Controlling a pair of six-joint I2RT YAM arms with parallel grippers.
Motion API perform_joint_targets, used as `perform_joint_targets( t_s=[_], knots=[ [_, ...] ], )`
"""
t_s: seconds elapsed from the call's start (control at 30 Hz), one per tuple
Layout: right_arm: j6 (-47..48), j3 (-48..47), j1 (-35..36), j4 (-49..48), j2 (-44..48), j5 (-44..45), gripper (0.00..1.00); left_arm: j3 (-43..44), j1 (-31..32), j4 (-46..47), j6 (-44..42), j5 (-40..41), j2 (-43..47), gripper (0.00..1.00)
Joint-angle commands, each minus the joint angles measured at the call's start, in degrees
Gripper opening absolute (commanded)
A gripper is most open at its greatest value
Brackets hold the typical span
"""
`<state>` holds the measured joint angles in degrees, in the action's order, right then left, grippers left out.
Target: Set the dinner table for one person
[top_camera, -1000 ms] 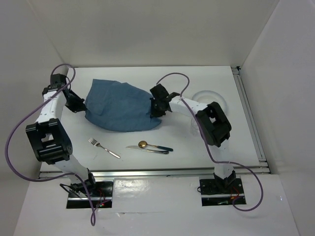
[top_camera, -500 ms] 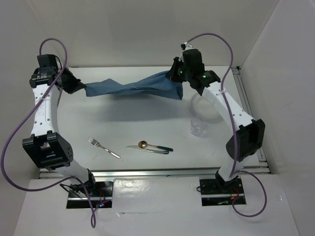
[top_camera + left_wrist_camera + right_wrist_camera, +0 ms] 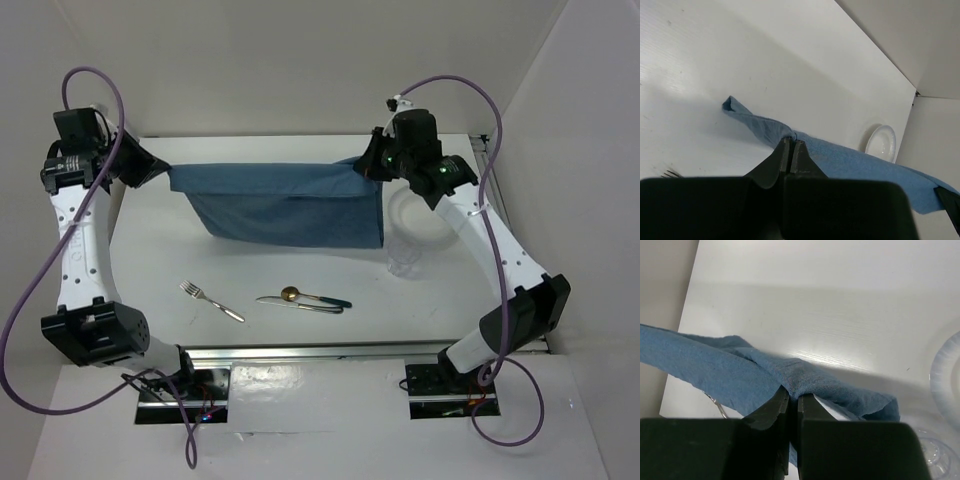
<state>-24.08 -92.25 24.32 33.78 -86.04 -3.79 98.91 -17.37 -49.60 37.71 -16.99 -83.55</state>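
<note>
A blue cloth placemat (image 3: 290, 205) hangs stretched in the air between my two grippers above the white dinner table (image 3: 300, 270). My left gripper (image 3: 160, 168) is shut on its left top corner, as the left wrist view (image 3: 791, 141) shows. My right gripper (image 3: 372, 165) is shut on its right top corner, seen in the right wrist view (image 3: 793, 398). A fork (image 3: 210, 301), a knife (image 3: 300, 305) and a gold-bowled spoon (image 3: 312, 296) lie on the table's near part.
A clear glass (image 3: 402, 257) stands right of the cloth's lower corner. A white plate (image 3: 420, 215) lies at the right rear, also in the left wrist view (image 3: 881, 142). A metal rail (image 3: 330, 350) runs along the near edge. White walls enclose the table.
Both grippers have lifted the cloth off the table and pulled apart. It went from a crumpled heap to a twisted band to a flat hanging sheet.
</note>
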Motion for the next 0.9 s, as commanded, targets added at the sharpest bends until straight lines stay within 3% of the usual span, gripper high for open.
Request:
perform_joint_targets(
  t_s=[0.0, 0.37, 0.5, 0.67, 0.87],
  knots=[
    [2.3, -2.9, -4.1, -1.6, -2.3, -2.0, 0.0, 1.5, -0.7, 4.1, -1.0, -3.0, -3.9, 0.0],
    [2.3, -23.8, -12.1, -12.9, -21.6, -12.0, 0.0, 29.4, 2.9, 3.6, -2.0, -7.0, -23.3, 0.0],
    [1.8, -26.8, -12.6, -13.5, -22.3, -13.1, 0.0, 31.3, 2.9, 3.1, -1.5, -7.0, -22.7, 0.0],
    [1.1, -15.4, -13.2, -16.9, -17.4, -13.1, 0.0, 21.3, 1.7, 5.7, -1.0, -7.6, -17.1, 0.0],
    [0.0, 8.4, -13.7, -19.6, -10.9, -17.1, 0.02, -8.6, 1.7, 10.5, -1.0, -3.3, -5.1, 0.0]
  ],
)
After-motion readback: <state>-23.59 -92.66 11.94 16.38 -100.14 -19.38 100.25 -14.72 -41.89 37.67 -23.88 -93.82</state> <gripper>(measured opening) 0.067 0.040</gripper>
